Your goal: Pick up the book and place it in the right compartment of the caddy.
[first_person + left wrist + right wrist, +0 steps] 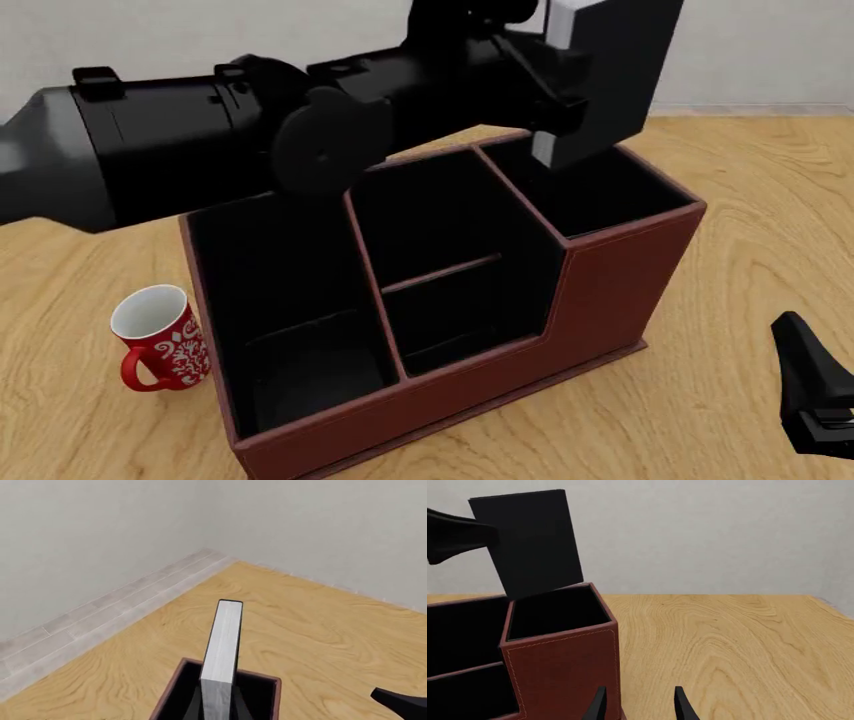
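The left claw is clamping the book and holding it upright in the air over the far end of the caddy. In the front view the book's lower edge is hanging just above the mouth of the right compartment, at about two o'clock from the caddy's middle; whether it is already dipping inside is hard to tell. So the pick-up is done; the lowering and the release are what is left, and the book looks slightly tilted, which I judge may call for squaring before descent. The right claw is waiting low at four o'clock, fingers apart, gripping nothing. A red-and-white mug is standing on the desk at the caddy's nine o'clock.
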{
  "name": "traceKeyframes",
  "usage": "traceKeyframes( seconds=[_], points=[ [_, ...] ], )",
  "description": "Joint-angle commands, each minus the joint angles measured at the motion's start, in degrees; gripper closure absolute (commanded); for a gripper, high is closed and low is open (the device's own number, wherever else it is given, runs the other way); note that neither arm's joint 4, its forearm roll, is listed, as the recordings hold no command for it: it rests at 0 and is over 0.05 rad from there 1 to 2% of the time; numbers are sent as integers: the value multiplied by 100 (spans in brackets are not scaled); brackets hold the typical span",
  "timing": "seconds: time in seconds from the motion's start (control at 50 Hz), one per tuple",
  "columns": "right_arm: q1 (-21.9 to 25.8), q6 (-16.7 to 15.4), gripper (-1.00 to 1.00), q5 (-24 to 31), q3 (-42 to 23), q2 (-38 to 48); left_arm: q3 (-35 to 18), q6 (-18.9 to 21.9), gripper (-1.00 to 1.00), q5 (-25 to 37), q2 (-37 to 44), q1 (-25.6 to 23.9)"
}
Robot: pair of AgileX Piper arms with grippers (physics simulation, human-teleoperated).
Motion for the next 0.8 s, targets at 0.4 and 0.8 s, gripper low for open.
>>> traceKeyframes(
  seconds=[0.4,0.8],
  points=[
    [-1,0,-100,0,0,2,-79,447,100,-52,229,336],
    [0,0,-100,0,0,2,-60,346,100,-176,632,337]
  ],
)
